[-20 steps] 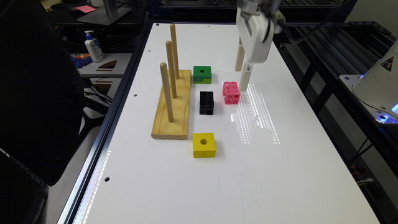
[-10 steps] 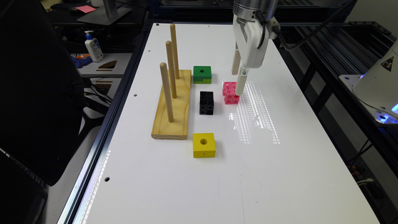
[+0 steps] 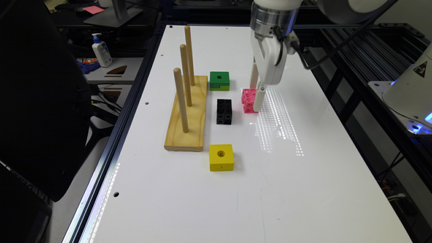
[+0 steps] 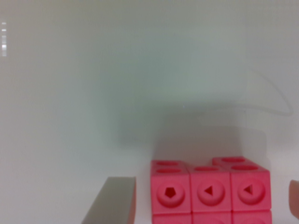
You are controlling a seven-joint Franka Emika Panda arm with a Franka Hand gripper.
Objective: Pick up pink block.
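The pink block (image 3: 249,100) sits on the white worktop (image 3: 303,189), just beside the black block (image 3: 224,111). The end effector (image 3: 255,96) straddles it, spread wide and not yet gripping. It looks light, rigid, somewhat slick; squeeze two opposite flat faces squarely.

You've got a glossy white table (image 3: 303,189) with light glare, black metal framing (image 3: 357,67) alongside, and a side desk (image 3: 111,72) holding a lotion bottle (image 3: 102,50).
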